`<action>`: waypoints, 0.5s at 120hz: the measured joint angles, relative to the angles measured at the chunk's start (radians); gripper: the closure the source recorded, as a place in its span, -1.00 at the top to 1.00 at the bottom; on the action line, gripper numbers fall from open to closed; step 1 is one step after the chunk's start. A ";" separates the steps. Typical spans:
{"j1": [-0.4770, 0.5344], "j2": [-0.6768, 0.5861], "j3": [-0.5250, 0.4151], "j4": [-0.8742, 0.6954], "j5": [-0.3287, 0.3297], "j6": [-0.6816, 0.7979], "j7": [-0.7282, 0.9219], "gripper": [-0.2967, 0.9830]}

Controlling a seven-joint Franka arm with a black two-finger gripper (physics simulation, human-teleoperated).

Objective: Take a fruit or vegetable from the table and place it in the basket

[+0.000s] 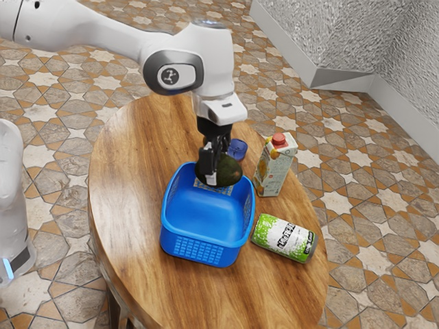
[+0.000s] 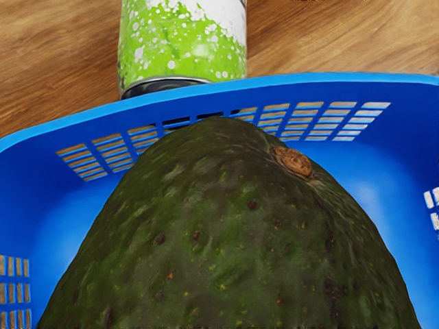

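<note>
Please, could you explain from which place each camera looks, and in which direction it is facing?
Exterior view: beside the arm, raised, looking down at the round table; the arm enters from the upper left and ends in the hand, with a white robot part at the left edge.
Wrist view: on the hand, looking down past the held avocado into the blue basket.
Both share: avocado, basket, green-and-white can and wooden tabletop.
</note>
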 joint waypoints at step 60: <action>0.033 0.015 0.011 0.319 0.010 -0.194 -0.483 0.53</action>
